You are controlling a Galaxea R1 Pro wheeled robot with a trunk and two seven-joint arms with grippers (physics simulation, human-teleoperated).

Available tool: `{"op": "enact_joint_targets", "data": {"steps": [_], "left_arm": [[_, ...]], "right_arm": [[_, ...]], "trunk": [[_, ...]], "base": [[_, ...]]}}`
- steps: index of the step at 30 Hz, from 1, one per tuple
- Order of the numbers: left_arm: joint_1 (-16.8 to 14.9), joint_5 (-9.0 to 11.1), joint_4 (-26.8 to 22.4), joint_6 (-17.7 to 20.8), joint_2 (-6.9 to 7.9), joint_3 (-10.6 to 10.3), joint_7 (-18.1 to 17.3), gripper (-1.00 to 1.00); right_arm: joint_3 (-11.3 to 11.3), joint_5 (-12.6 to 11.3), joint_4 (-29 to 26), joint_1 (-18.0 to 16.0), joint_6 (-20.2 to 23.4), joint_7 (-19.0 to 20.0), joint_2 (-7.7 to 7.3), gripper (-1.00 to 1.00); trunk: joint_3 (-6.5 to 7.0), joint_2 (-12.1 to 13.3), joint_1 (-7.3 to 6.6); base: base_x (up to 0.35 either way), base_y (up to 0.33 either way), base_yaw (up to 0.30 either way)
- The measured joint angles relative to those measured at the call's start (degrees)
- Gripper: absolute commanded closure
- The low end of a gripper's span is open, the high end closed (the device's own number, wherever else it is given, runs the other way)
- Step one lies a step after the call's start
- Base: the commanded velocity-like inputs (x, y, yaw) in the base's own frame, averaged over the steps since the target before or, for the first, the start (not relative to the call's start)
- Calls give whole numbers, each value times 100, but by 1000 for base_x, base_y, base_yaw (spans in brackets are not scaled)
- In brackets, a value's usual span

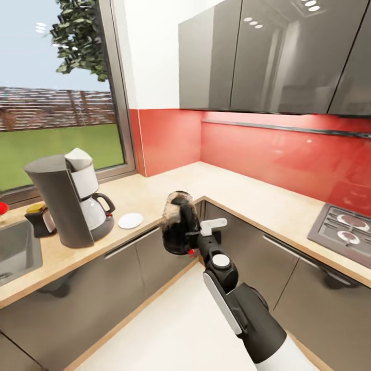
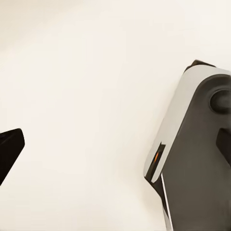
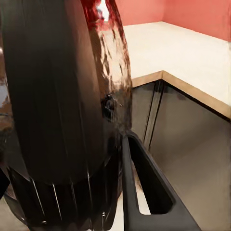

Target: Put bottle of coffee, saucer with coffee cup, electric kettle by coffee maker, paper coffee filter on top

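Your right gripper [image 1: 198, 238] is clamped on the electric kettle [image 1: 178, 222]. Kettle upright, long axis vertical, dome up, held off the floor in front of the countertop's [image 1: 242, 193] inner corner, just ahead of the fingers [image 3: 144, 192]. Coffee maker [image 1: 69, 198] stands near the sink-side front edge, paper coffee filter [image 1: 78, 157] on top, saucer [image 1: 130, 220] beside it. Your left gripper's state: cannot tell.

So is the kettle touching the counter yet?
Apart. In the head view the kettle hangs in the right gripper, out over the floor in front of the cabinets, clear of the counter edge.
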Motion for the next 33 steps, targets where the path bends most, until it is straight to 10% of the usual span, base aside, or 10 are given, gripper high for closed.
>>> {"op": "enact_joint_targets", "data": {"steps": [18, 25, 33], "left_arm": [[-2, -11, -5, 8, -9, -6, 0, -100], [-1, -13, 1, 10, -9, -11, 0, -100], [-3, -20, 12, 20, -25, -10, 0, -100]], "right_arm": [[320, -46, 20, 3, -426, -181, -33, 100], [315, 713, 29, 3, -463, -147, -256, 100], [67, 787, -31, 2, -480, 1846, -665, 100]], "trunk": [[-60, 0, 0], [-62, 0, 0], [-63, 0, -2]], "base": [[0, 0, 245], [4, 0, 12], [165, -144, 0]]}}
